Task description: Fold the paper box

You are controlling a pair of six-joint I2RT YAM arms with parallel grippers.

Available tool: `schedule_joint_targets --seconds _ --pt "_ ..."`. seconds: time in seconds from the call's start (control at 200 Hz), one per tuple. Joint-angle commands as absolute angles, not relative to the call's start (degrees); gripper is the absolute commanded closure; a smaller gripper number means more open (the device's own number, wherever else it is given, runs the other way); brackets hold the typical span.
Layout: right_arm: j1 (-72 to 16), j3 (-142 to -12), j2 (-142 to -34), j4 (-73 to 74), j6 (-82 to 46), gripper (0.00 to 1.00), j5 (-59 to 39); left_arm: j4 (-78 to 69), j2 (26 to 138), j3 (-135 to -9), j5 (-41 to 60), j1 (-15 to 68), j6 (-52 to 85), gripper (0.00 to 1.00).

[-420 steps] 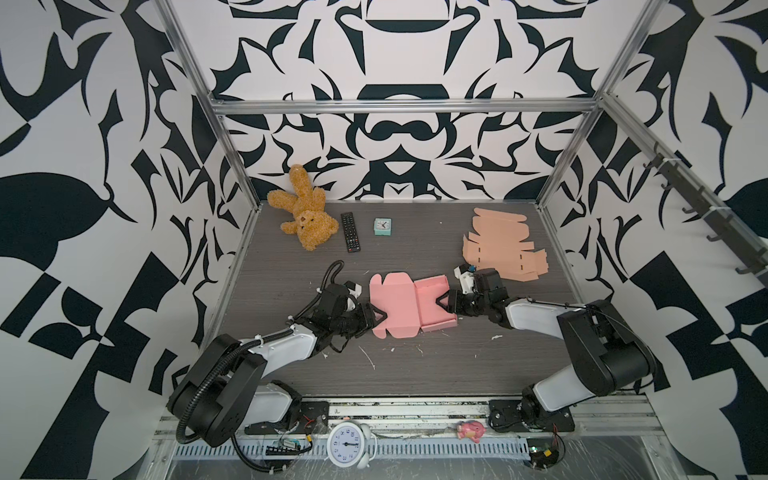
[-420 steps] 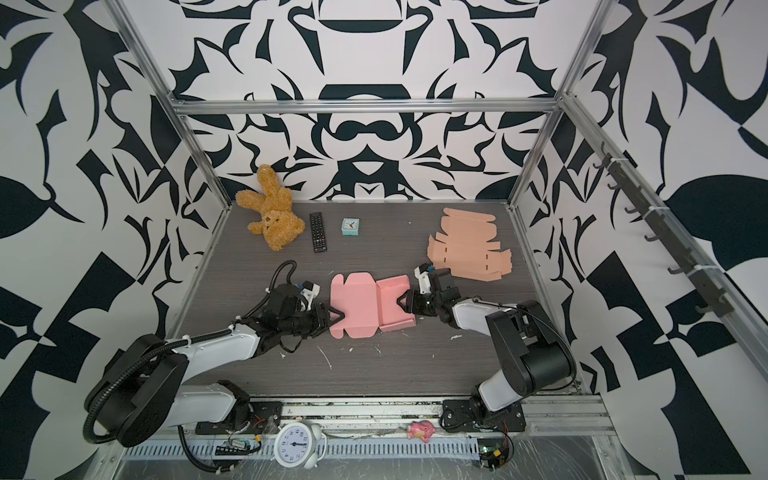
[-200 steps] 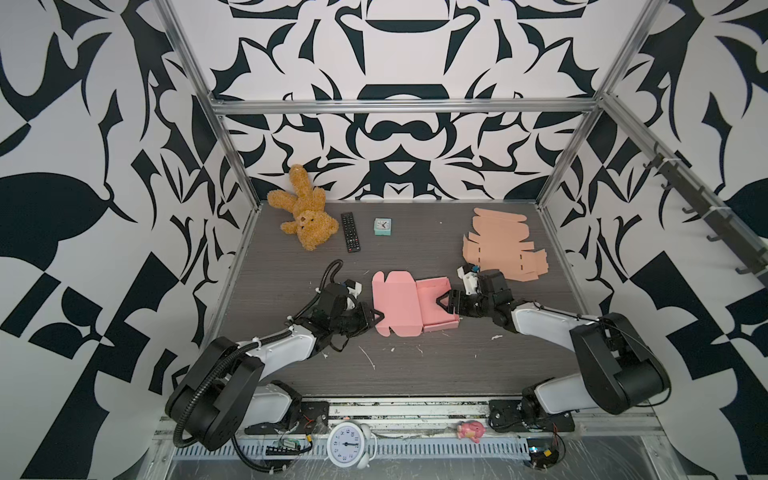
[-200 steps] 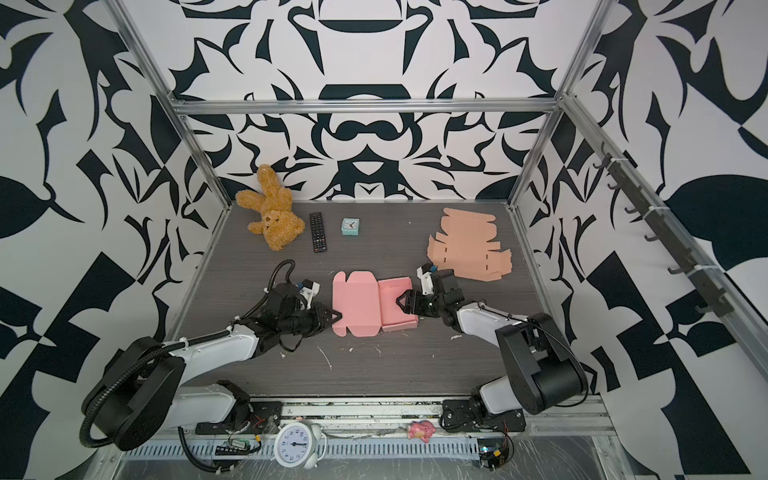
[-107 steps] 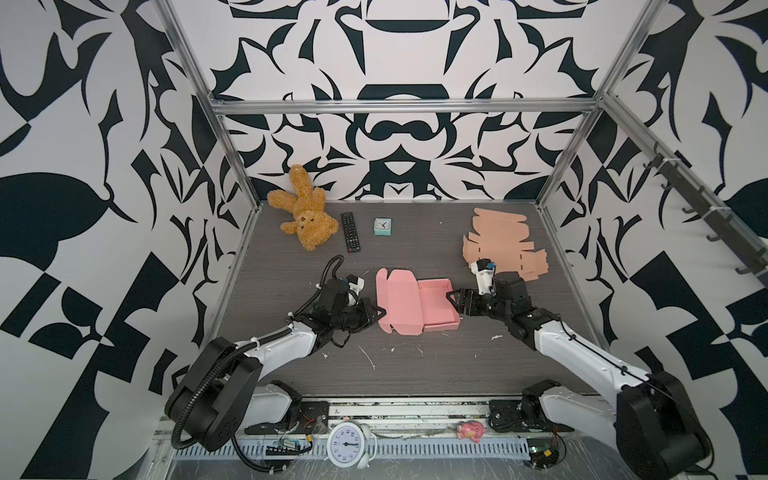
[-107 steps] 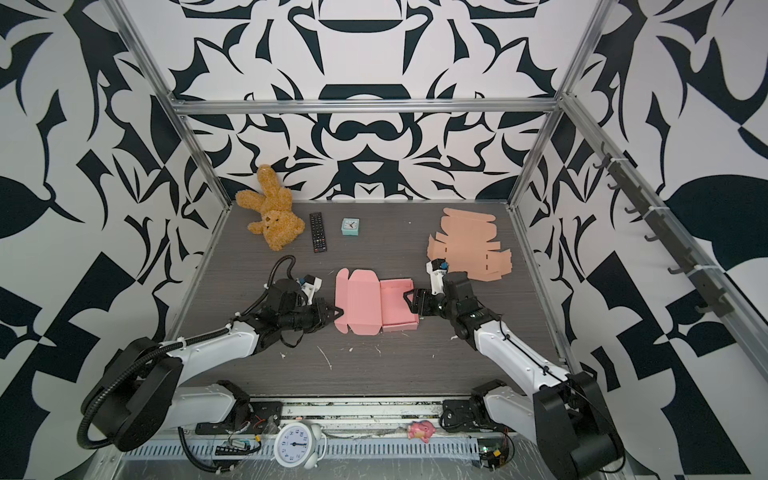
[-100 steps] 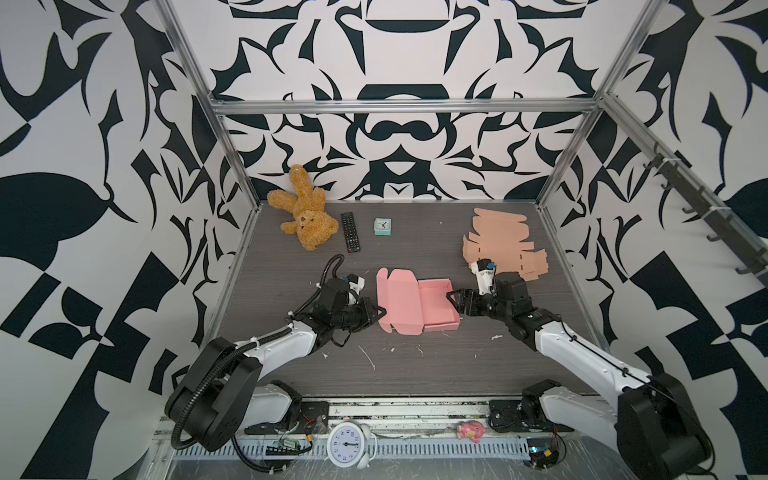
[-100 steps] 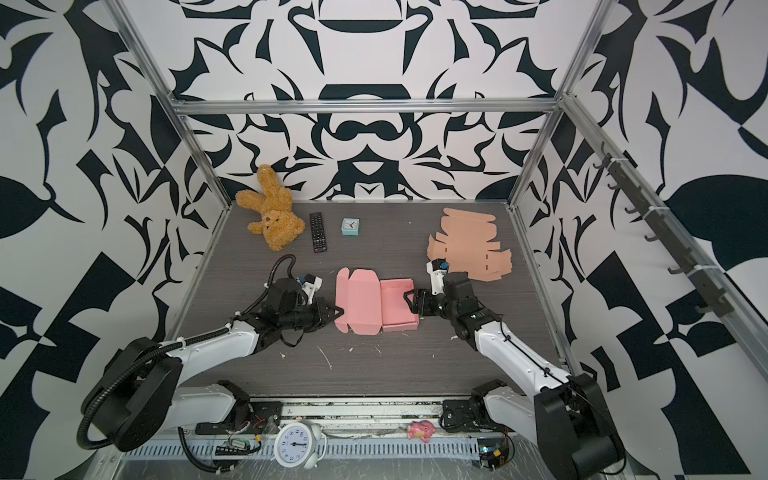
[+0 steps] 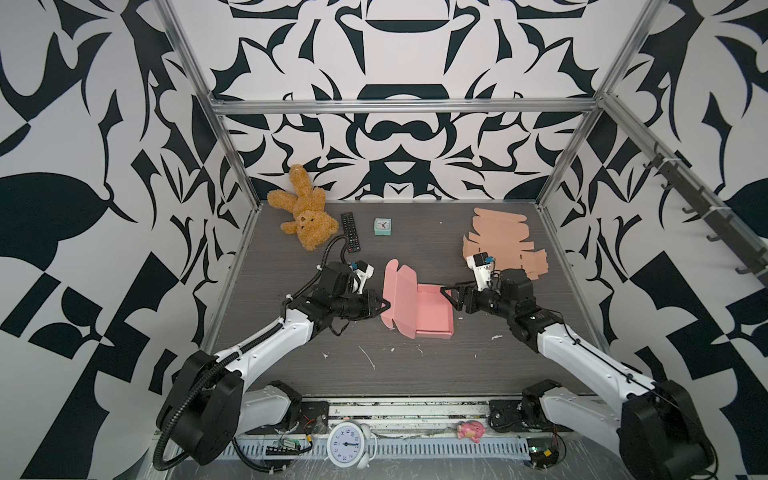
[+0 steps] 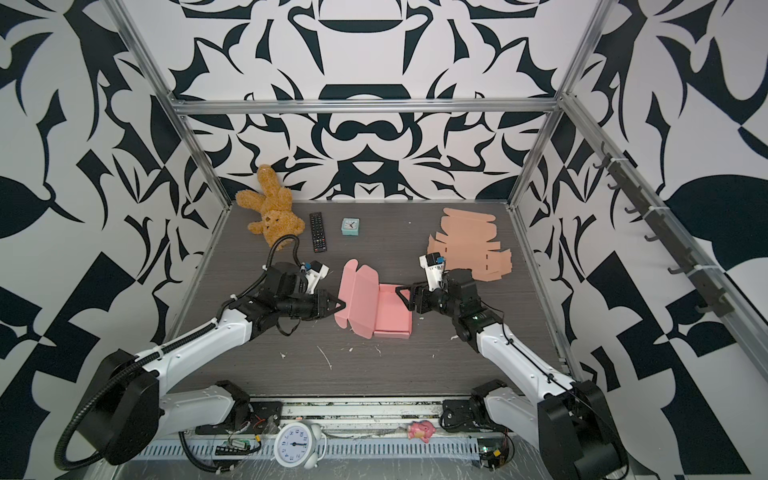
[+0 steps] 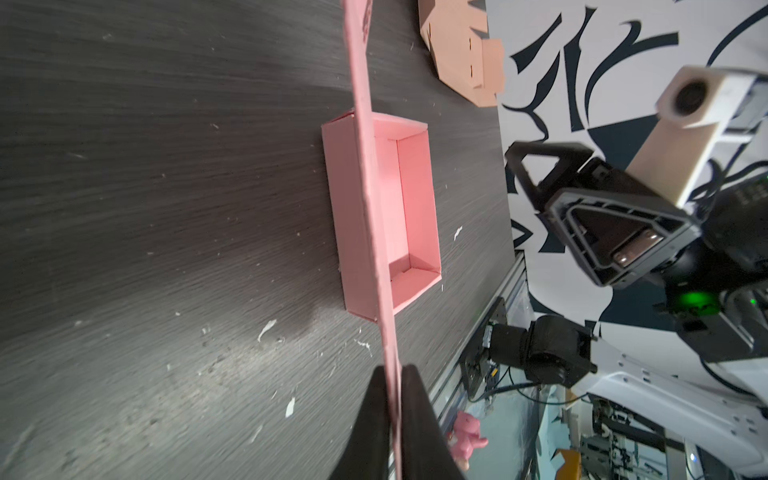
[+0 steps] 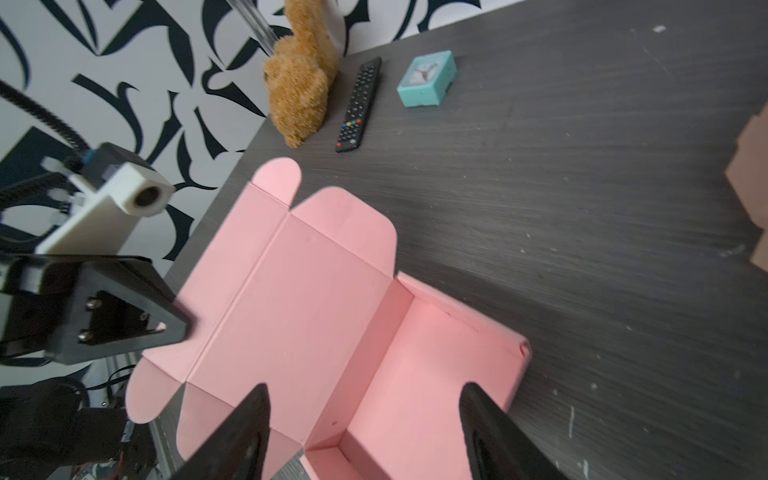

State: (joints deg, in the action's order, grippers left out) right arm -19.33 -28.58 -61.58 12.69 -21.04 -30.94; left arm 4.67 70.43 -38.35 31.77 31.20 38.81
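My left gripper (image 9: 383,306) is pinched shut on the outer edge of the lid (image 9: 400,296), holding it up. The pink paper box (image 9: 433,312) sits in the middle of the tabletop (image 9: 415,376), its long side running front to back. My right gripper (image 9: 451,296) is wide open, holding nothing, just beside the box's right wall. I think the lid must tip right, toward it.

The left arm (image 9: 266,345) reaches in low from the near left, forearm nearly level. Its left tool (image 9: 385,306) points toward the middle with both fingers (image 11: 409,399) pinched flat on the lid edge of the paper box (image 9: 432,311). The right arm (image 9: 582,359) stretches in from the near right, and the right tool (image 9: 451,299) faces the left one, jaws spread wide and closed on nothing.
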Motion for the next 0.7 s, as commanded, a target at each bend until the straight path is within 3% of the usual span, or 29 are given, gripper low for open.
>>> schedule_joint_targets --seconds 0.0,0.45,0.695 --pt "-19.9 -31.5 -63.8 23.3 -19.1 0.27 -37.3 12.5 69.3 -40.6 34.7 30.5 32.0 0.89" --pt "-20.2 -41.9 -85.4 41.4 -14.6 0.28 -51.4 26.5 68.2 -48.0 38.7 28.4 17.7 0.89" --pt "-21.3 -49.1 -92.0 35.5 -8.8 0.28 -56.2 33.8 69.3 -52.4 36.3 27.0 10.9 0.89"
